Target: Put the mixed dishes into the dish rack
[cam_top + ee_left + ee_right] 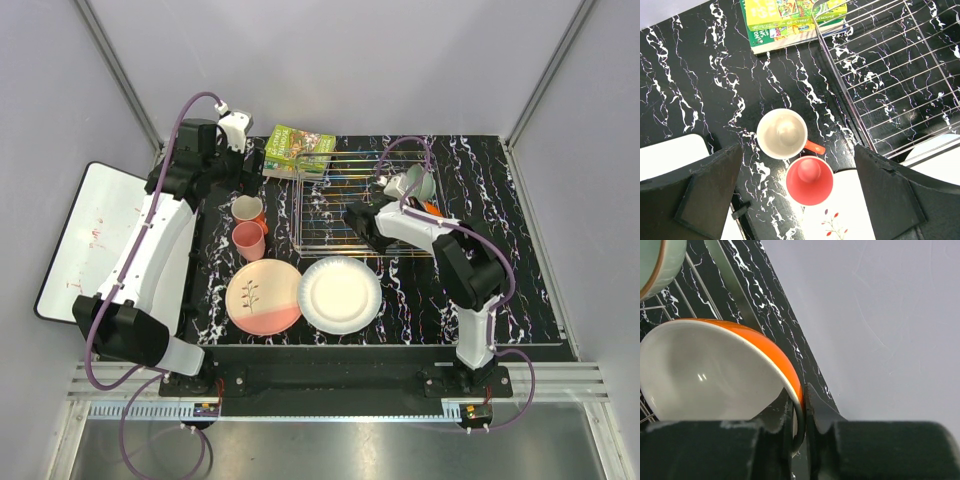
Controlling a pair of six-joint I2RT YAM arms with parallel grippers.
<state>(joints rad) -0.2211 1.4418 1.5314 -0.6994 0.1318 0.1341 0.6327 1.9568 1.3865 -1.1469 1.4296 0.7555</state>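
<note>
right claw point(799, 407): clamped on the rim of the orange bowl point(705, 370), one finger inside, one outside. bowl is tilted, over the wires at the right end of the rack point(340, 205); can't tell if it touches them

green bowl point(650, 265) just beside it, also at the rack's right end

left claw point(797, 155): open, jaws wide apart, holding nothing, hanging above two cups upright on the surface point(520, 250) left of the rack: cream-lined cup point(782, 133) with orange handle, pink cup point(810, 181) just beside it, nearer the arm bases

leaf plate point(264, 297) and white plate point(340, 293) lie flat side by side in front of the rack, rims close or touching

book point(298, 150) at the rack's far-left corner, board point(90, 235) off the left edge
</note>
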